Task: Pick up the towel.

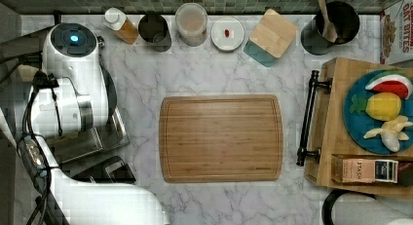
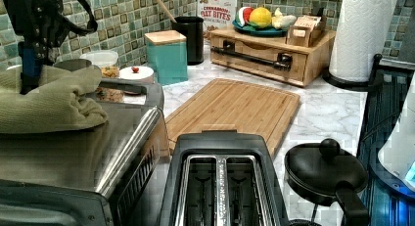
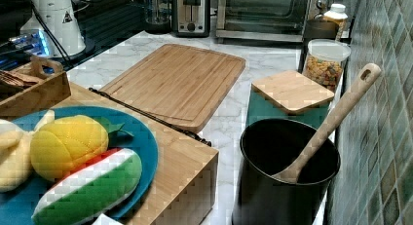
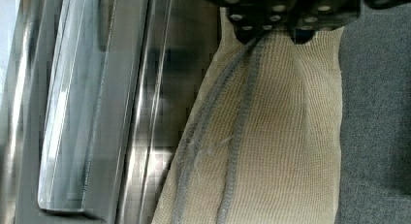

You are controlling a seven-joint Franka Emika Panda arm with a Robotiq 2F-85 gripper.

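Towel [image 2: 51,101]: one; cream-beige knit cloth, soft, ribbed weave, folded into a long bundle with rounded creased edges and grey stitched seam lines [image 4: 237,136]. Lies on top of the toaster oven [image 2: 122,138], directly under the tool [image 2: 29,64]; in the wrist view its long axis runs straight away from the tool, alongside the oven's metal edge.

Tool: one; black and blue, at the towel's upper surface. In the wrist view its dark underside meets the cloth, which puckers there; it has closed on the towel.

Toaster oven: one; brushed steel, boxy, with a glossy tubular handle [image 4: 68,112] beside the towel.

Toaster [image 2: 220,182]: one; black, two slots, next to the oven, near the tool.

Cutting board [image 1: 220,138]: one; bamboo, rectangular, rounded corners, grooved rim, flat on the marble tabletop [image 1: 209,74], well apart from the tool.

Canister [image 2: 168,56]: one; teal, square, wooden lid.

Utensil pot [image 3: 285,178]: one; black, cylindrical, holding one wooden spoon [image 3: 336,115].

Paper-towel roll [image 2: 359,33]: one; white, upright
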